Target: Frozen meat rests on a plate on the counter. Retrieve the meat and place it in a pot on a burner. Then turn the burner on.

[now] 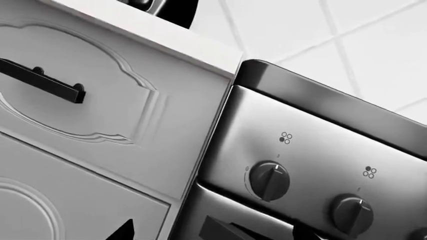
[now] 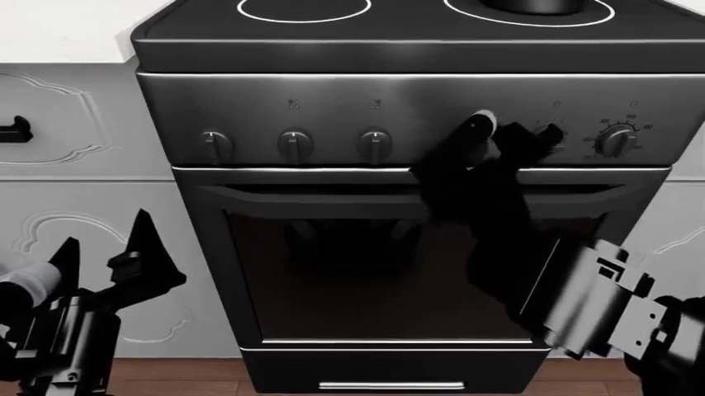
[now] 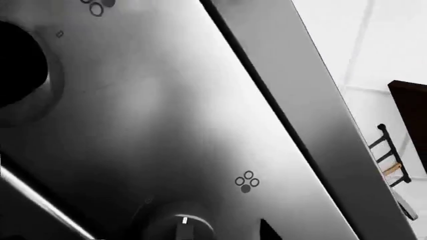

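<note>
The black pot [image 2: 539, 5] stands on the large burner ring [image 2: 584, 21] at the front right of the black cooktop; only its base shows. My right gripper [image 2: 513, 132] is up against the stove's control panel. Its fingers straddle a knob [image 3: 180, 227] with a white mark, and one fingertip [image 3: 268, 231] stands apart from it. My left gripper [image 2: 107, 247] is open and empty, low in front of the white cabinet. It also shows in the left wrist view [image 1: 173, 235]. The meat and the plate are out of view. A strip of the counter [image 2: 55, 33] shows at the upper left.
Three free knobs [image 2: 294, 145] line the panel's left part and one more knob [image 2: 617, 140] is at the right. A smaller ring [image 2: 303, 16] lies on the cooktop's left. The oven door [image 2: 375, 272] and a drawer handle [image 1: 43, 80] face me.
</note>
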`<state>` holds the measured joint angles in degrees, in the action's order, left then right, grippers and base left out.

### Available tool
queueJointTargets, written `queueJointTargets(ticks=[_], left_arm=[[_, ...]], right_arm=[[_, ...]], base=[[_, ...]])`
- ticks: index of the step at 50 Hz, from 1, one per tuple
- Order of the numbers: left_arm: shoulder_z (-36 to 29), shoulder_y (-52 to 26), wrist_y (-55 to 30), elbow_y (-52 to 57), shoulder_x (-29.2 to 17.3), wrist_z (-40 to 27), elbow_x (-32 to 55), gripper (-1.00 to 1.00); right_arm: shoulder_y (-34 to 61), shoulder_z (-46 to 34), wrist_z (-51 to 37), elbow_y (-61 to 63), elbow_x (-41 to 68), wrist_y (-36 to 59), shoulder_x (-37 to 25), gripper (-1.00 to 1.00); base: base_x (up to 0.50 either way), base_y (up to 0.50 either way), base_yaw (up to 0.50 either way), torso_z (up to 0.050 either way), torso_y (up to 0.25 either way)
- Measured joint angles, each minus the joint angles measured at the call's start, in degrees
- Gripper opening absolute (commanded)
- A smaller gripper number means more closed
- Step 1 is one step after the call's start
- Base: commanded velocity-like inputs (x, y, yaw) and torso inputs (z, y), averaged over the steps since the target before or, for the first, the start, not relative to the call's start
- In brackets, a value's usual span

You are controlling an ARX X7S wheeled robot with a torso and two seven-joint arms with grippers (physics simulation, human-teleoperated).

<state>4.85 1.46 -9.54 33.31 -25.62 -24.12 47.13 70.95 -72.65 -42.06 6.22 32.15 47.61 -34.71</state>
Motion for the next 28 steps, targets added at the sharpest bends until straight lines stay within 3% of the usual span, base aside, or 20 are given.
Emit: queueJointTargets(ticks=[15, 28], left_arm=[[0.3, 0.4, 0.1, 1.6, -0.5, -0.4, 0.5, 1.0], [0.4, 1.1, 0.0, 4.6, -1.1, -1.1, 0.8, 1.0]], right_arm=[[2.0, 5.5, -5.4, 16.7, 0.9, 12.0, -2.1, 1.0], [2.0, 15.9, -11.5, 31.7, 10.7, 23.5, -3.2, 1.0]], base=[[0.0, 0.0, 0.0, 0.0, 0.0], [0.0, 0.0, 0.0, 0.0, 0.0]])
